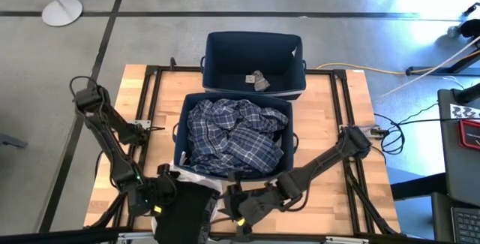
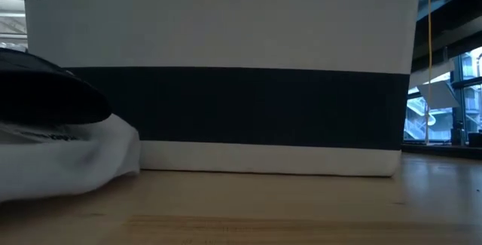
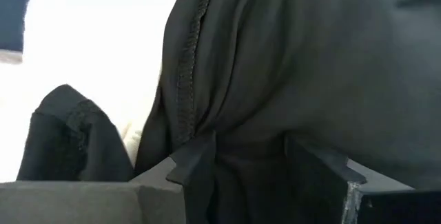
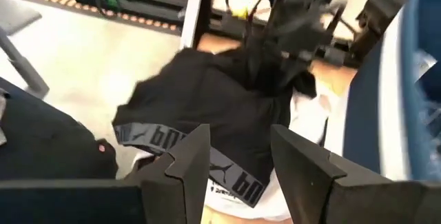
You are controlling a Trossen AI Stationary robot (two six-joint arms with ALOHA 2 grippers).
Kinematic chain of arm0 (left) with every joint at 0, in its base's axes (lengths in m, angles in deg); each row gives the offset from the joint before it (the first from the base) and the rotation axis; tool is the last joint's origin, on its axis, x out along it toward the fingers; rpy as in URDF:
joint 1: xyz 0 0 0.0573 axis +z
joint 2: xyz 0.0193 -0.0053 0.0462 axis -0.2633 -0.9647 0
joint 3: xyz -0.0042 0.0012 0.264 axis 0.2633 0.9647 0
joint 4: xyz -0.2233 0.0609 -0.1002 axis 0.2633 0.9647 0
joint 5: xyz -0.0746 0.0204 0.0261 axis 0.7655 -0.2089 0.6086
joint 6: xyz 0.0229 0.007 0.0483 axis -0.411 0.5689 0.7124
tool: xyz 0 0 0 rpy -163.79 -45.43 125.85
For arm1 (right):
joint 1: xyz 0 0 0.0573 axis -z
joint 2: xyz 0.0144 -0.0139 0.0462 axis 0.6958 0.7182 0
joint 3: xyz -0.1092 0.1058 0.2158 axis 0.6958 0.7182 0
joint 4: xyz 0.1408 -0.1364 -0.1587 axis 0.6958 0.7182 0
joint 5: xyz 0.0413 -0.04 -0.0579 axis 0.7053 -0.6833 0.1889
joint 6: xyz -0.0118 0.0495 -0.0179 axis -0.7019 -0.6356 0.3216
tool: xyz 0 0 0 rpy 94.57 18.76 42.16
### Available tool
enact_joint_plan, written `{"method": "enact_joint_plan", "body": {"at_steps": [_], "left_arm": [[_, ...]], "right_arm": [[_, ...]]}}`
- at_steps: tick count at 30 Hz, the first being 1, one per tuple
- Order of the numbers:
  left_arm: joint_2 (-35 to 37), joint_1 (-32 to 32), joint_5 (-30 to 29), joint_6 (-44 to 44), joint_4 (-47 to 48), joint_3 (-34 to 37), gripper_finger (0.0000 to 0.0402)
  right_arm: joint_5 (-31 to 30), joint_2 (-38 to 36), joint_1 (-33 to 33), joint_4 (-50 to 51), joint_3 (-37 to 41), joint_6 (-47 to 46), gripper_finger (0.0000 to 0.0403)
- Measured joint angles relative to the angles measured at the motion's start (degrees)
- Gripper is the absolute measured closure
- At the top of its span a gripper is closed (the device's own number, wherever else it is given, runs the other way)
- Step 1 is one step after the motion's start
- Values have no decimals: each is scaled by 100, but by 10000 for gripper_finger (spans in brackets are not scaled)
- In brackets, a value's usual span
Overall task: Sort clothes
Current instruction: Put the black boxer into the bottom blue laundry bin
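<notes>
High view has both arms crowded at the near edge of the table (image 1: 345, 109). The left gripper (image 1: 169, 193) is on the black garment (image 1: 187, 208), and in the left wrist view its fingers (image 3: 196, 158) are pinching a bunch of that black fabric. The right gripper (image 1: 244, 208) sits just beside the same pile; from the right wrist view its jaws stand apart with the black waistband piece (image 4: 207, 107) right in front, nothing clamped that I can see.

Where the clothes are: blue plaid shirt (image 1: 236, 135) stuffed in the near navy bin (image 1: 180, 135), a small grey-brown piece (image 1: 259, 80) in the far bin (image 1: 214, 45), and something white (image 4: 313, 117) under the black stuff at the table edge.

What worries me:
- the pinch may have caught two layers, so white rides along into the wrong bin
- the pile hangs close to the table edge, so a sloppy lift could drop it off
- the two grippers are really near each other, so they could bump or tug the same cloth
- the near bin looks full, so fabric could snag on the rim
</notes>
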Motion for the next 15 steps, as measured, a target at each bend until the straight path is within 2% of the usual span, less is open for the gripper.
{"method": "enact_joint_plan", "body": {"at_steps": [4, 8, 15], "left_arm": [[277, -2, -28, 162, 11, 0, 236], [406, -2, -71, 285, 0, -7, 236], [406, -2, -97, 196, 93, -11, 236]], "right_arm": [[101, 352, 42, -7, -3, 7, 246], [-6, 723, 32, -576, -42, 136, 246], [-2, 1199, -165, -1697, -23, 1421, 246]]}}
